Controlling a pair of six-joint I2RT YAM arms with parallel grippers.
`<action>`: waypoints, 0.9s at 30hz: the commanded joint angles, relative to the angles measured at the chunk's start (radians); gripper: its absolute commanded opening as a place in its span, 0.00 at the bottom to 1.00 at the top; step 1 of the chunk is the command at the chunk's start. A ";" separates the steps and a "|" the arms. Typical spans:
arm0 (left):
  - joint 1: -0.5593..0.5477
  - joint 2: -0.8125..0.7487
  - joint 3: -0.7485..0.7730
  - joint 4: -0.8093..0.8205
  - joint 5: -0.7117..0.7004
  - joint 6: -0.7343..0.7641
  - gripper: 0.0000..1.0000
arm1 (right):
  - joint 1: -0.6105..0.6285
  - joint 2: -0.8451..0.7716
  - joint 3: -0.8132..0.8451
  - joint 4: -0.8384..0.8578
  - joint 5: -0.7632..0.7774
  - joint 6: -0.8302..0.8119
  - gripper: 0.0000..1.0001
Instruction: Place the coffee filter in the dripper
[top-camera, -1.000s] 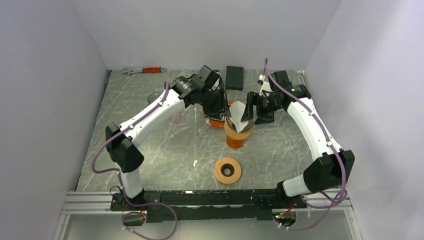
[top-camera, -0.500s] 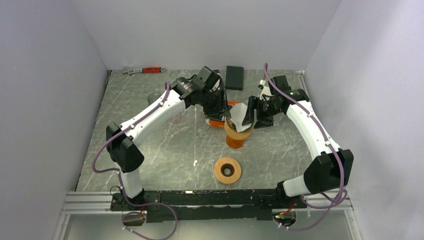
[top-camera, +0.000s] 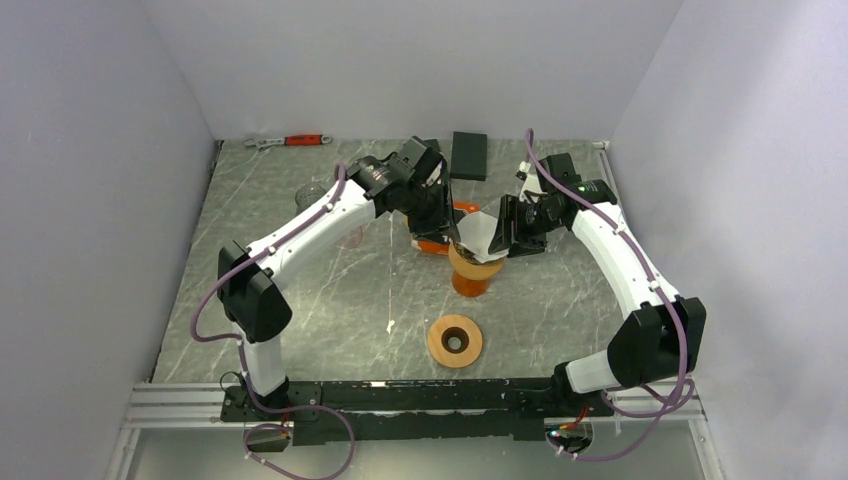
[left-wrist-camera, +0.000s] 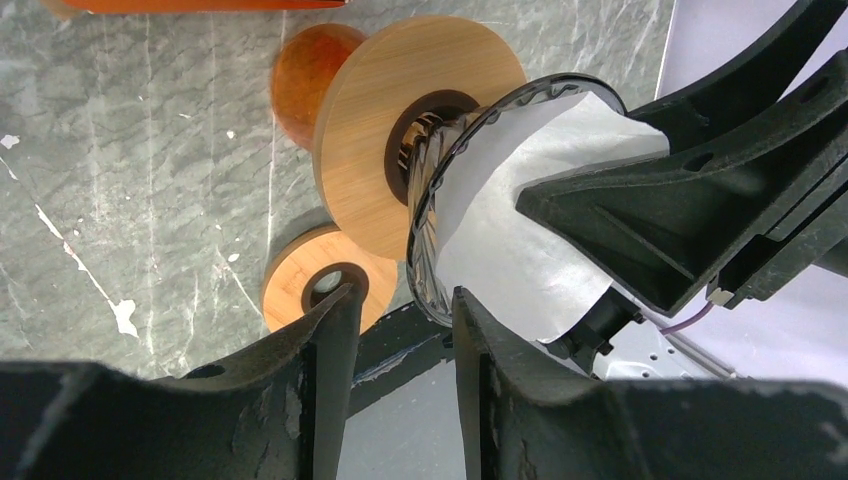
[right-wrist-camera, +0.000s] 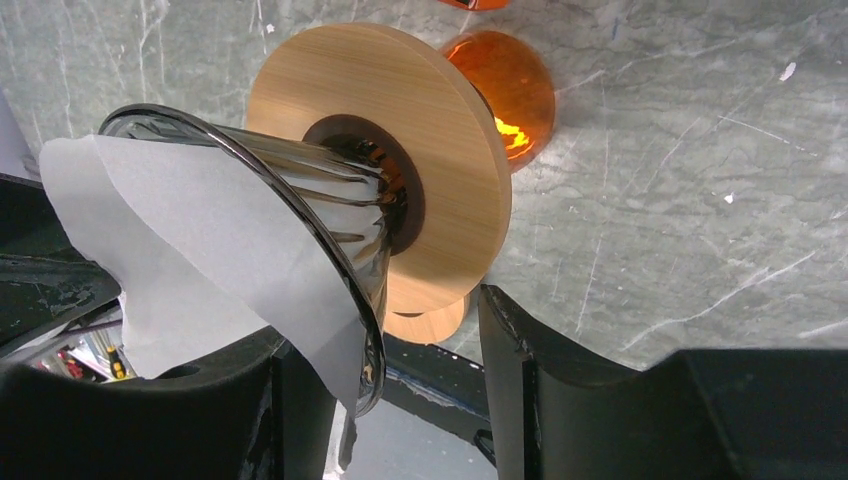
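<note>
1. The left arm is stretched from its base across the table (top-camera: 300, 290), its wrist bent down so that the left gripper (top-camera: 447, 232) is held at the left side of the dripper (top-camera: 468, 252).
2. The right arm is reached in from the other side, and the right gripper (top-camera: 497, 236) is set against the dripper's right side.
3. In the left wrist view, the left gripper (left-wrist-camera: 402, 300) is seen partly open. The dripper's glass rim (left-wrist-camera: 418, 270) lies between its fingers, with a gap beside it, and nothing is clamped.
4. In the right wrist view, the right gripper (right-wrist-camera: 380, 325) is likewise partly open. It straddles the rim and the edge of the coffee filter (right-wrist-camera: 190, 230), and a clear gap is left on one side.
5. The coffee filter (top-camera: 478, 228) is lodged inside the dripper's cone (right-wrist-camera: 330, 190), with its upper edge protruding past the rim.
6. The dripper is carried by its wooden collar (right-wrist-camera: 440, 130) on an orange glass (top-camera: 470, 282). A loose wooden ring (top-camera: 455, 340) lies nearer the bases.
7. Compared with a second ago, the filter still stands well above the cone. The right gripper has been brought closer over it, and the left wrist has been shifted slightly.
</note>
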 joint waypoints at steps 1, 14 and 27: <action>-0.001 0.002 0.002 -0.010 0.002 0.004 0.44 | -0.003 -0.003 -0.006 0.036 0.014 -0.013 0.53; -0.001 0.024 0.011 -0.030 0.001 0.012 0.42 | -0.003 0.016 -0.038 0.062 -0.005 -0.009 0.52; -0.002 0.003 0.052 -0.017 -0.020 0.002 0.44 | -0.003 0.007 0.056 0.035 -0.029 0.001 0.58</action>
